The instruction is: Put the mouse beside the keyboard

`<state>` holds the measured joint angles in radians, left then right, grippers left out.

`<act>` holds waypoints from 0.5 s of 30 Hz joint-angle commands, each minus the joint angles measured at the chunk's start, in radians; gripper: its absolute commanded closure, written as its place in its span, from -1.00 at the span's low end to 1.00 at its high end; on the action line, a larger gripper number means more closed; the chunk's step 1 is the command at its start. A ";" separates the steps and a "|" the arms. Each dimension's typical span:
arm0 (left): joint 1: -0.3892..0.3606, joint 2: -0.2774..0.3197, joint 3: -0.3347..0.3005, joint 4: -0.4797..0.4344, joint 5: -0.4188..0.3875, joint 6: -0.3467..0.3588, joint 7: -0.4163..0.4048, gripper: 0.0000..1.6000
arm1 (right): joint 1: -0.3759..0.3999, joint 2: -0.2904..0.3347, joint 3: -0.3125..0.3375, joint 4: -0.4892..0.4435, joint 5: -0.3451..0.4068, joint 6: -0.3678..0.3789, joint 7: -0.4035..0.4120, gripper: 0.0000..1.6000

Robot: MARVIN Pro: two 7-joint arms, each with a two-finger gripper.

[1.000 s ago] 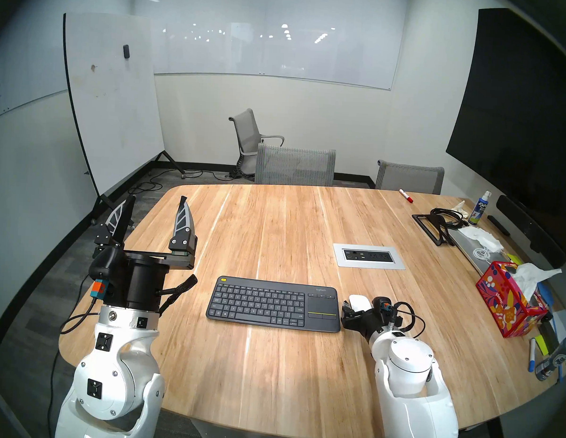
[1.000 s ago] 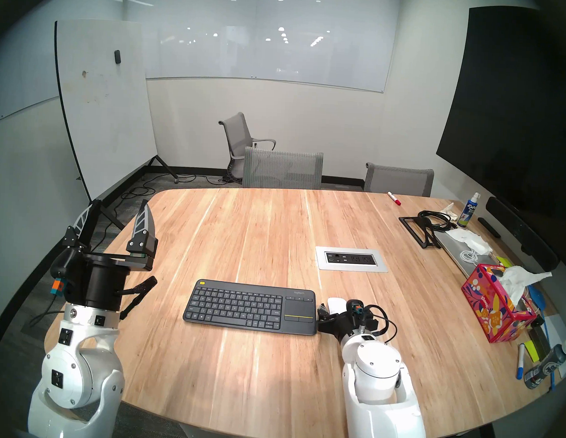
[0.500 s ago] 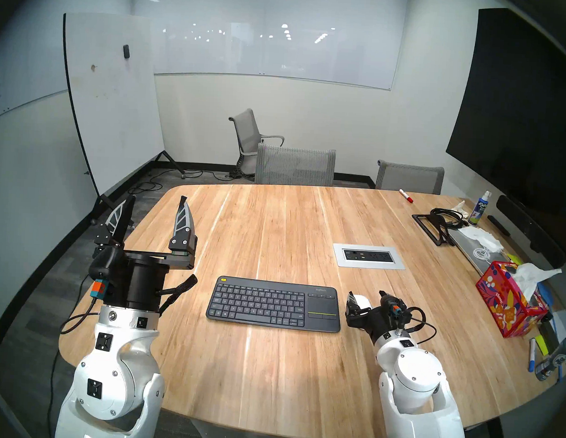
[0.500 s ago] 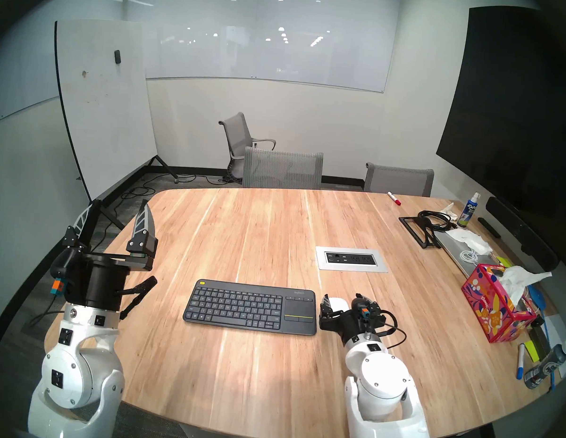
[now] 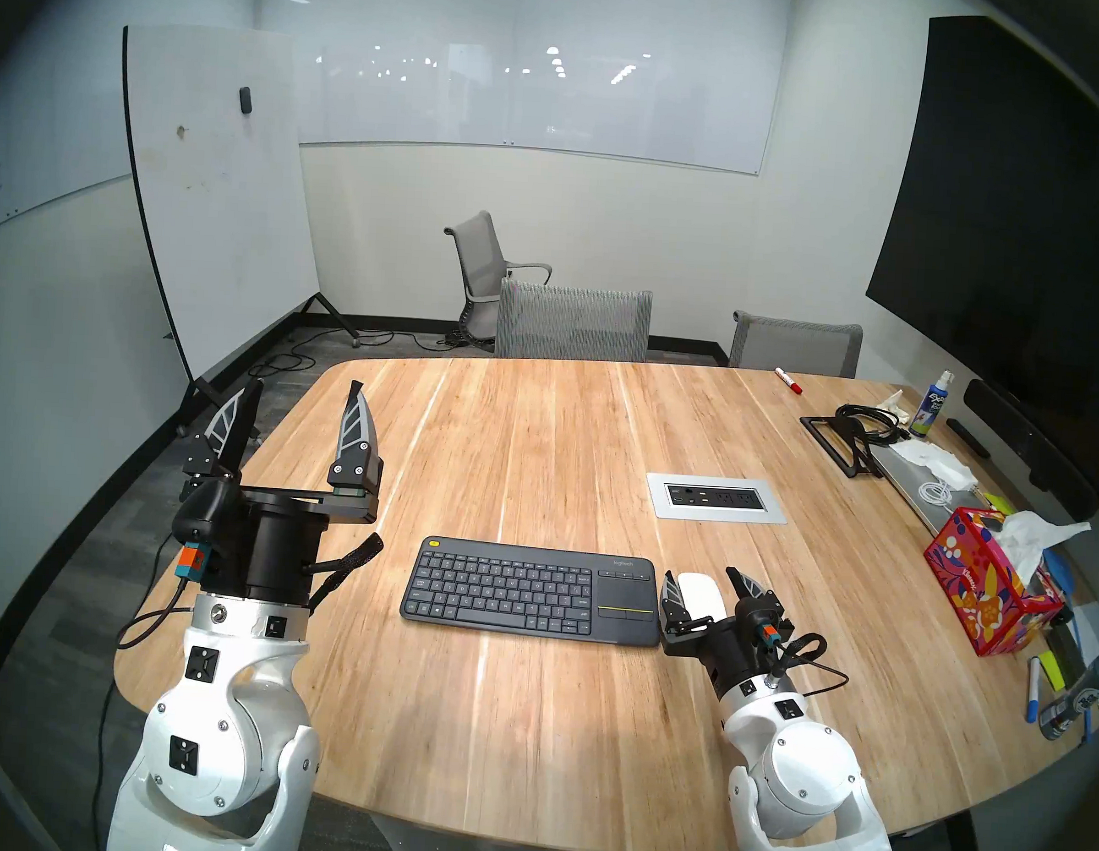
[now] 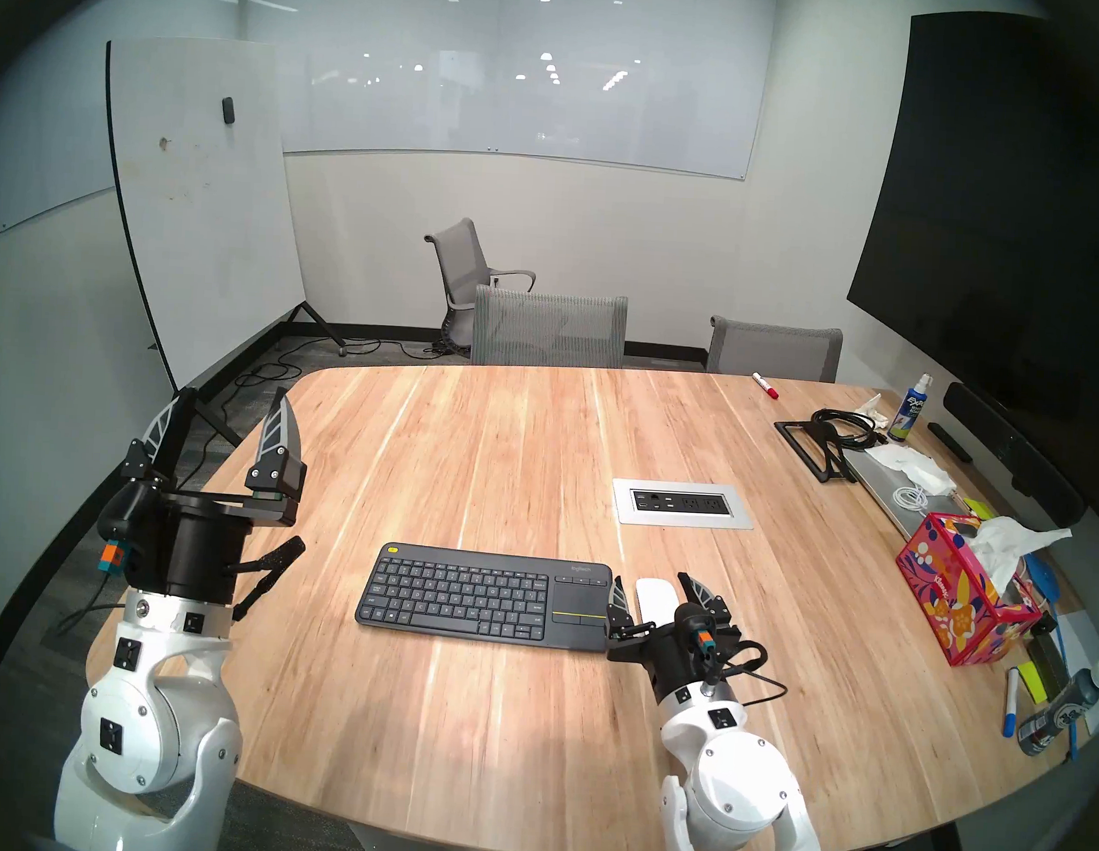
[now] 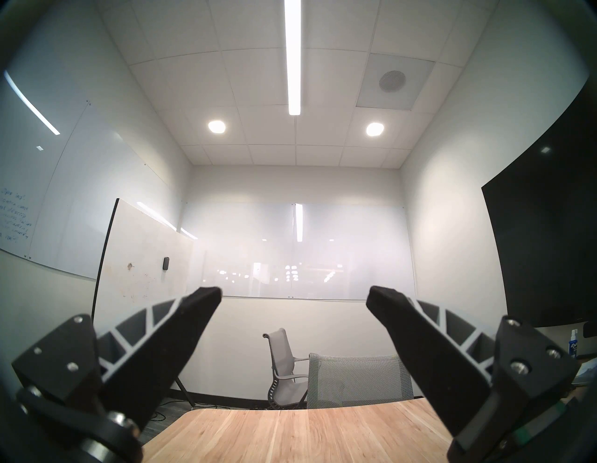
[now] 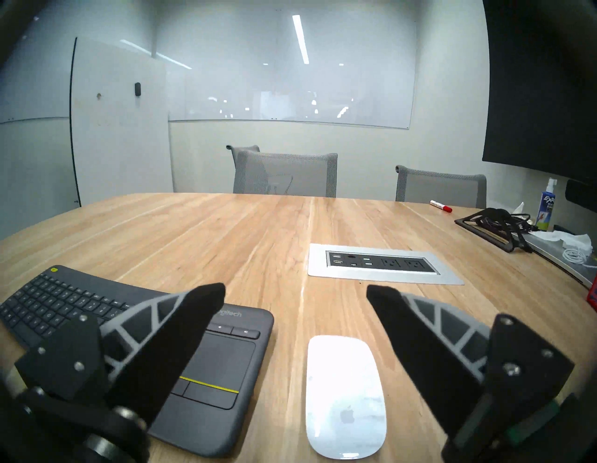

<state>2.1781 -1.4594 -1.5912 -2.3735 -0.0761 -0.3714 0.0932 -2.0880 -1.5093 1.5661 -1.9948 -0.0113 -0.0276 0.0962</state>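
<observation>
The white mouse [image 5: 700,596] [image 6: 655,600] [image 8: 345,394] lies flat on the wooden table [image 5: 565,448], just right of the touchpad end of the dark grey keyboard [image 5: 532,589] [image 6: 487,593] [image 8: 64,304], with a narrow gap of wood between them. My right gripper [image 5: 699,572] [image 6: 650,577] [image 8: 295,289] is open. Its fingers are raised above the mouse, on its near side, and do not touch it. My left gripper [image 5: 304,383] [image 6: 234,391] [image 7: 294,291] is open and empty, raised over the table's left edge and pointing up.
A power outlet panel [image 5: 715,498] is set into the table behind the mouse. On the right side stand a colourful tissue box [image 5: 987,581], markers [image 5: 1035,688], a laptop stand with cables [image 5: 851,437] and a spray bottle [image 5: 932,407]. Grey chairs [image 5: 571,324] line the far edge.
My right gripper has drawn back toward me and risen off the mouse, still open. The mouse stays beside the keyboard. The left arm has not moved.
</observation>
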 commanded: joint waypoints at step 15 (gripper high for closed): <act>-0.002 0.002 -0.001 -0.023 0.001 -0.002 -0.001 -1.00 | -0.089 0.003 -0.028 -0.011 0.078 -0.292 0.094 -1.00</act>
<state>2.1781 -1.4594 -1.5912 -2.3735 -0.0761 -0.3714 0.0932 -2.1511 -1.4884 1.5769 -1.9771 0.0606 -0.2440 0.1785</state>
